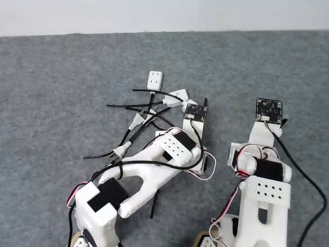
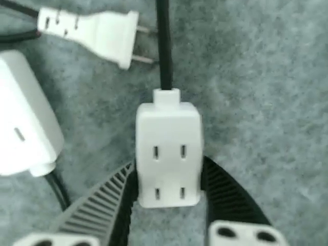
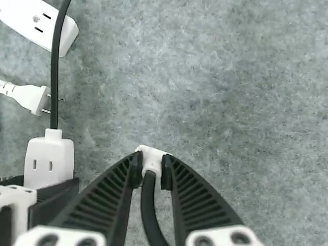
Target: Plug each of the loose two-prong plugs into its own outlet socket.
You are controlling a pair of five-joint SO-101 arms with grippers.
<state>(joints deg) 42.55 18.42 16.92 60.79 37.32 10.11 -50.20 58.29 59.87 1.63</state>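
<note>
My left gripper (image 2: 169,177) is opening around a white outlet block (image 2: 168,148) with a black cord; its two pairs of slots face the camera. Just beyond it on the grey carpet lies a loose white two-prong plug (image 2: 100,33), and a second white outlet block (image 2: 23,120) lies beside it. My right gripper (image 3: 149,165) is shut on a small white plug (image 3: 151,158) with a black cord, held just above the carpet. From there the left arm's outlet block (image 3: 48,159) sits close by. In the high view the cords tangle around an outlet (image 1: 154,80) and a plug (image 1: 120,151).
Grey carpet (image 1: 61,92) covers the whole table. Black cords (image 1: 139,105) loop between the outlets at the middle. Another plug (image 1: 136,122) lies among them. A further outlet (image 3: 38,23) and a loose plug (image 3: 31,97) lie beyond the right gripper. Open carpet stretches ahead of the right arm.
</note>
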